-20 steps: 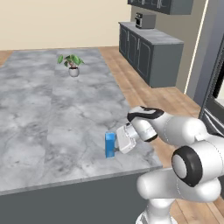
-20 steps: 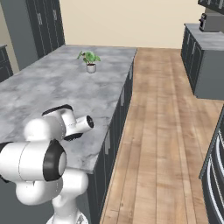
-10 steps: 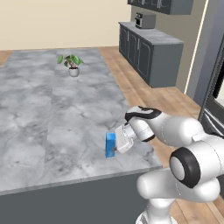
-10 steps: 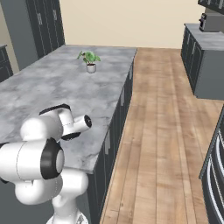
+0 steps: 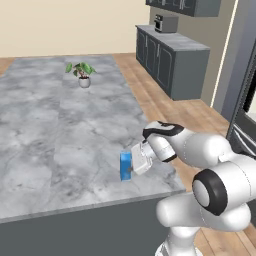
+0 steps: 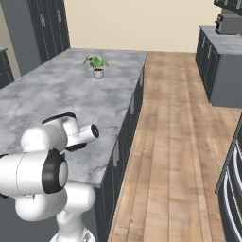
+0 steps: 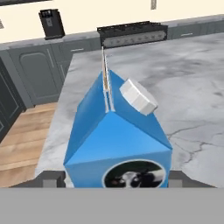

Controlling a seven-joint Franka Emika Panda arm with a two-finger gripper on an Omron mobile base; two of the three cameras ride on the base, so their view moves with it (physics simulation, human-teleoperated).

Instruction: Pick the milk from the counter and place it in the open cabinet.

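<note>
While your gripper (image 5: 131, 166) straddles the milk (image 5: 125, 165), jaws part-closed, square it before squeezing; grip unconfirmed.

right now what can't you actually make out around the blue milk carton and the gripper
- Left base view: the blue milk carton shows one narrow side; the white gripper is right beside it, so contact is unclear.
- Right base view: the arm's own white body blocks the carton on the grey marbled counter.
- Hand view: carton base and fingertips are cut off by the bottom edge, so the grip is unconfirmed.
- The open cabinet: not identifiable.
- Small potted plant: too small for detail.
</note>
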